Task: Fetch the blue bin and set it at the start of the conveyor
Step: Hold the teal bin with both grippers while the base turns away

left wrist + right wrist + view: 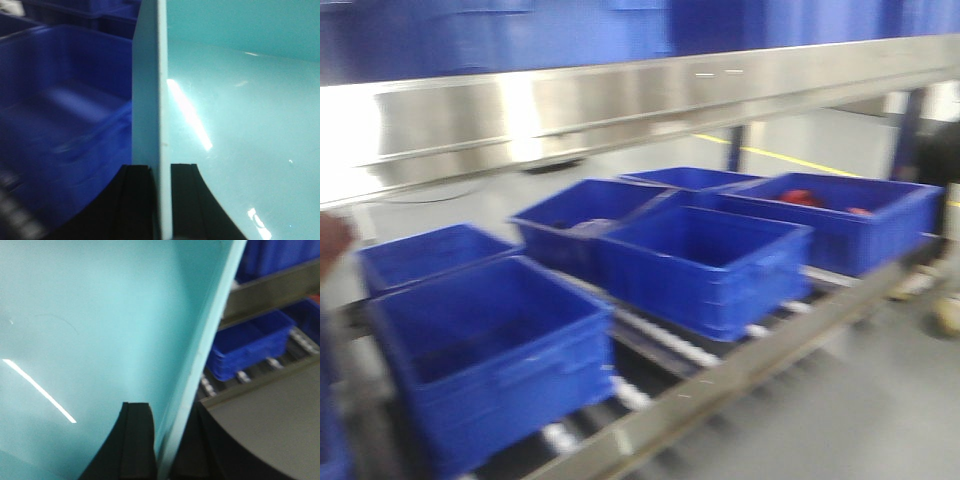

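The blue bin is a pale cyan tub that fills most of both wrist views. My left gripper is shut on its left wall, one black finger outside and one inside. At the opposite wall, my right gripper is shut the same way, straddling the rim. The bin's smooth inner floor reflects a strip of light. Neither gripper nor the pale bin appears in the front view. The conveyor start is out of view.
Several dark royal-blue bins sit on a roller shelf with a steel front rail. A shiny steel shelf rail crosses above them. One dark bin lies close left of my left gripper; another sits right of my right gripper.
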### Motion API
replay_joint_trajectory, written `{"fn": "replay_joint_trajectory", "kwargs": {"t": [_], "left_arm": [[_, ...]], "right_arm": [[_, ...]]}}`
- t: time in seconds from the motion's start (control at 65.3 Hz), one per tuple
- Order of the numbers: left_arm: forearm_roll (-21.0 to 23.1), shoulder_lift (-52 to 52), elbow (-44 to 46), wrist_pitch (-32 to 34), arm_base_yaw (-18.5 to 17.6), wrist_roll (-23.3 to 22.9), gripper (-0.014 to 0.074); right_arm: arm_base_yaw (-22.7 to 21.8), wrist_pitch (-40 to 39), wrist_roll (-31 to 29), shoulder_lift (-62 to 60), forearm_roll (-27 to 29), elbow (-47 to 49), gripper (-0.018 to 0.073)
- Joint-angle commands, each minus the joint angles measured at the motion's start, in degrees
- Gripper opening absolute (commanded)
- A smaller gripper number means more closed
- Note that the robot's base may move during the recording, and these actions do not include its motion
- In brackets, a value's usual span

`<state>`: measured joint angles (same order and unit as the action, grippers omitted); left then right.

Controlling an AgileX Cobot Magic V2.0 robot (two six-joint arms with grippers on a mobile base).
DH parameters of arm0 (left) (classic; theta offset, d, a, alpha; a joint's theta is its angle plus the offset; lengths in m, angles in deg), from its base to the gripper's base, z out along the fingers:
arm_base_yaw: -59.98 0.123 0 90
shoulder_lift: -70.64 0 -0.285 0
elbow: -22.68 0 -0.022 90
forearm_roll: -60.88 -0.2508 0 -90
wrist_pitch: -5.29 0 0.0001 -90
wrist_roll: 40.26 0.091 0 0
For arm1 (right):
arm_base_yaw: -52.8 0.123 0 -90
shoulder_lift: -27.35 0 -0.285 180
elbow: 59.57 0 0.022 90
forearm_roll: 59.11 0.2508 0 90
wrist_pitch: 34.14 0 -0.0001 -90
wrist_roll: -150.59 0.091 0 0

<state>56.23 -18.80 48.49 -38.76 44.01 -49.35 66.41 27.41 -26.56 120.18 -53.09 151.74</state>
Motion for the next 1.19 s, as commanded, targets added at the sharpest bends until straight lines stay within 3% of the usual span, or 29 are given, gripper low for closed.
{"fn": "replay_joint_trajectory", "kwargs": {"t": [0.0, 1.179], "left_arm": [[0.41, 0.57, 0.62, 4.43, 0.1, -0.45, -0.0111], [0.41, 0.57, 0.62, 4.43, 0.1, -0.45, -0.0111]], "right_arm": [[-0.4, -0.9, -1.78, -1.06, -1.44, 0.6, -0.0153], [-0.4, -0.9, -1.78, -1.06, -1.44, 0.6, -0.0153]]}}
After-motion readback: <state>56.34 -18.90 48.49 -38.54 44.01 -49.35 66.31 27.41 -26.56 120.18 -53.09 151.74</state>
